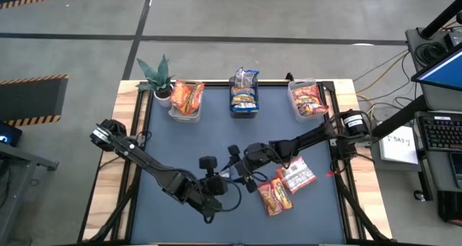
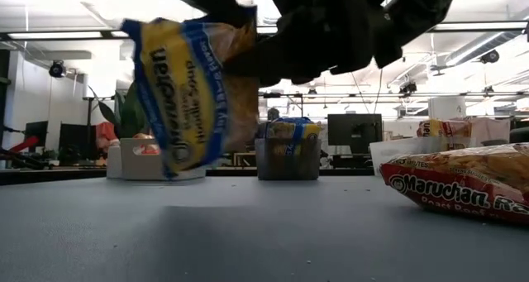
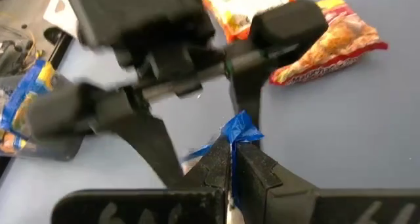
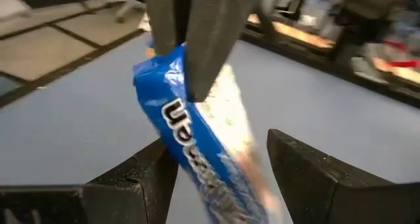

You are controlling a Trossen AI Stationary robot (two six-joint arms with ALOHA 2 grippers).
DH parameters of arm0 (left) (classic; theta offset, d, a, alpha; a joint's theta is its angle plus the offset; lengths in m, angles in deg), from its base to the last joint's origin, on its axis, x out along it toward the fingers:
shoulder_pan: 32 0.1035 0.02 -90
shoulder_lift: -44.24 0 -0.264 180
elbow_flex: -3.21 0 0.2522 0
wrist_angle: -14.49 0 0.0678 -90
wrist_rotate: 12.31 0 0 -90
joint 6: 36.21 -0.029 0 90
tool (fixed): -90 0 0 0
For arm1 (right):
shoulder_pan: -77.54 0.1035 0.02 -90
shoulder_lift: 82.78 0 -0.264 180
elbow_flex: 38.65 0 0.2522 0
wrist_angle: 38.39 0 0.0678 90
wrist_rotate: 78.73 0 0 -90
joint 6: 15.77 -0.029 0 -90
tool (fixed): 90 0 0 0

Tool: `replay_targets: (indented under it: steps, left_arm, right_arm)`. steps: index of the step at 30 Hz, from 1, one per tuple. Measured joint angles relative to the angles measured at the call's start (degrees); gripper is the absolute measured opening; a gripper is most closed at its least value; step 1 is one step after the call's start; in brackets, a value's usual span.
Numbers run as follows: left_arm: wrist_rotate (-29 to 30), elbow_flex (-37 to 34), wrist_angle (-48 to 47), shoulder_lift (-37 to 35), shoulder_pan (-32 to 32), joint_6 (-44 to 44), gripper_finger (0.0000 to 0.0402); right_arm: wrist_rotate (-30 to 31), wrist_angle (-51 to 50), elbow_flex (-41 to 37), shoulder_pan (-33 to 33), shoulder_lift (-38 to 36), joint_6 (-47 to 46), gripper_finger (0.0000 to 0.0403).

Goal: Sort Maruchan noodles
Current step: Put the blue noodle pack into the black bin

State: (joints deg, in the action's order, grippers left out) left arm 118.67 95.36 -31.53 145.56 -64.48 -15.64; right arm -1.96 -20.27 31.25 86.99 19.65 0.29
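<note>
Along the far edge, three bins (image 1: 306, 91) already hold sorted noodles. Mid-table, the left gripper (image 3: 231, 159) pinches a blue packet (image 2: 186, 88) (hanging in the air); the right gripper (image 4: 220, 168) stands spread around it. Two red packets (image 1: 286, 187) remain.

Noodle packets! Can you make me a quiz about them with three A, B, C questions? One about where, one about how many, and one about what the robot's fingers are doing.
1. Which bin holds the blue packets? A) left B) middle C) right
2. How many packets lie loose on the table? A) two B) five C) none
3. The left gripper has its fingers: A) wide open and empty B) shut on a blue-yellow packet C) resting in a bin

Answers:
1 B: the middle bin shows blue wrappers.
2 A: only a red-white packet and an orange packet lie there.
3 B: the left wrist view shows them pinching its blue edge.
</note>
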Motion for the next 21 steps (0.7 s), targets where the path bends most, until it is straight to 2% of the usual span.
replay_targets:
  steps: [3,7,13,15,18,21]
  left_arm:
    - [0.0,0.2,0.5,0.0,0.1,-0.8,0.0]
    - [0.0,0.2,0.7,0.0,0.1,-0.6,0.0]
    - [0.0,0.2,0.6,0.0,0.1,-0.4,0.0]
    - [-0.1,0.2,0.6,0.0,0.1,0.1,0.0003]
    - [-0.1,0.3,0.2,0.0,0.2,1.2,0.0024]
    - [0.0,0.4,-1.2,-0.3,0.2,1.5,0.0062]
  right_arm:
    - [-3.8,-0.4,1.5,0.0,1.2,-0.3,0.0219]
    - [-4.1,-2.7,2.3,0.0,1.3,0.2,0.0202]
    - [-5.9,-6.1,3.7,0.0,1.3,0.4,0.0119]
    - [-6.3,-6.6,3.9,0.0,1.3,0.4,0.0104]
    - [-6.5,-7.8,4.3,0.0,1.3,0.4,0.0104]
    - [-6.5,-8.3,4.3,0.0,1.3,-0.4,0.0105]
